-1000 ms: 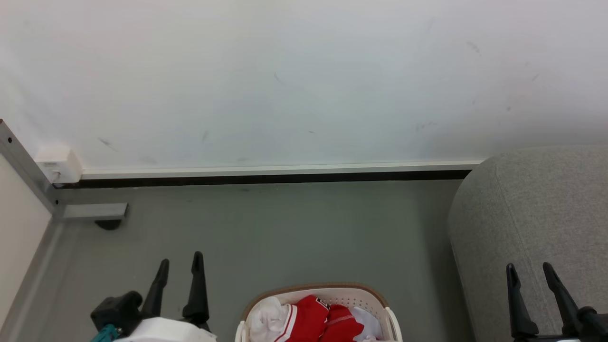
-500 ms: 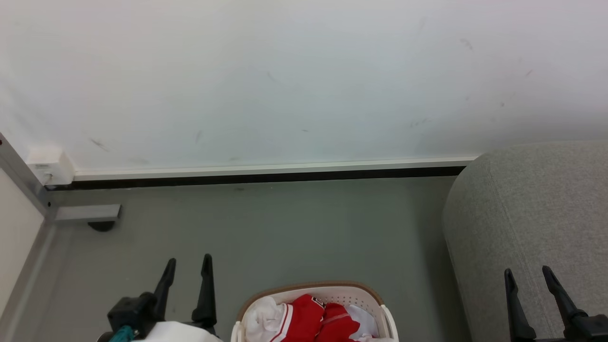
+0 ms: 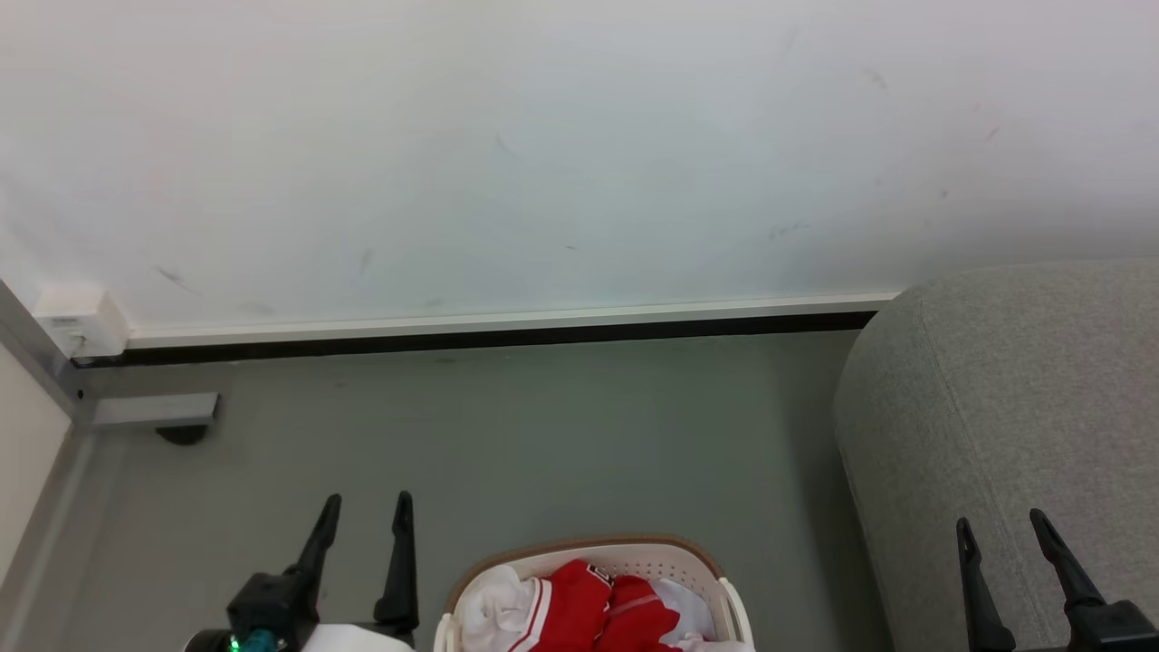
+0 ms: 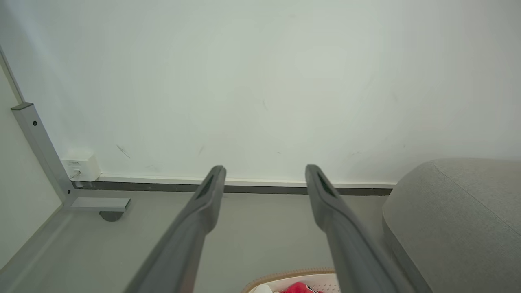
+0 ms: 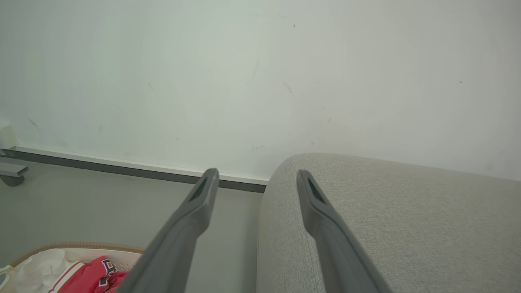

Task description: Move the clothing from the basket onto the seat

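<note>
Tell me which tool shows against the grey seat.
The right tool: it overlaps the seat in the head view; the left tool shows against floor, beside the basket.

Clothing (image 3: 589,608): bright red, white panels, thin white stripes. Basket (image 3: 634,557): cream-white, perforated, brown rim. Seat (image 3: 1023,398): grey woven.

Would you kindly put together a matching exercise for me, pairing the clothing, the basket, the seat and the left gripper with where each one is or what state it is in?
Things
1. clothing
2. basket
3. seat
4. left gripper

Places or states
A. stands on the floor, brown rim on top
B. open and empty, above the floor to the left of the basket
C. bunched up inside the basket
D. grey upholstery at the right of the head view

Pairs: 1-C, 2-A, 3-D, 4-B
</note>
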